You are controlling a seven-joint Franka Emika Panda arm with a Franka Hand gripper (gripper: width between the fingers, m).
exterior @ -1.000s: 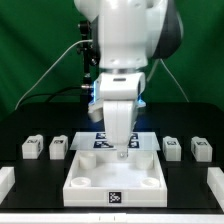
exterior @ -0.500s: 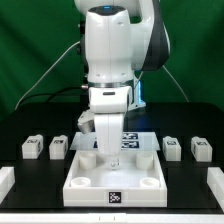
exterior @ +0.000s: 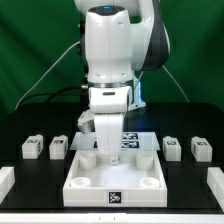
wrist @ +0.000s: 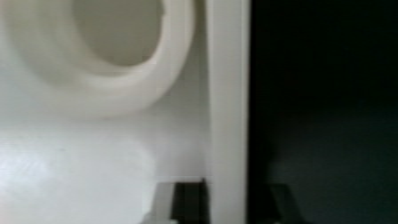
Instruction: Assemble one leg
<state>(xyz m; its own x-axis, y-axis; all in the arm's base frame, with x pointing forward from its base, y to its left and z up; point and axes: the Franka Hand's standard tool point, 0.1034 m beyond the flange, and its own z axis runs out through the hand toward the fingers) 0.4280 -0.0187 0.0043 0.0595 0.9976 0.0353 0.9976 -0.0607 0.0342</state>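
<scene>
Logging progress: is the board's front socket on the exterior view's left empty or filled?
Empty: the socket is a bare round hollow; the nearest leg lies off the board, on the table.

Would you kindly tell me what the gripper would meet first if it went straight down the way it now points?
Most likely the board, at its far corner socket on the exterior view's left. How much gap remains below the gripper is unclear.

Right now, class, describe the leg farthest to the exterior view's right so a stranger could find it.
Find the big white board in the middle of the black table. To the exterior view's right of it stand two small legs; yours is the outer leg, farther from the board than the inner leg.
</scene>
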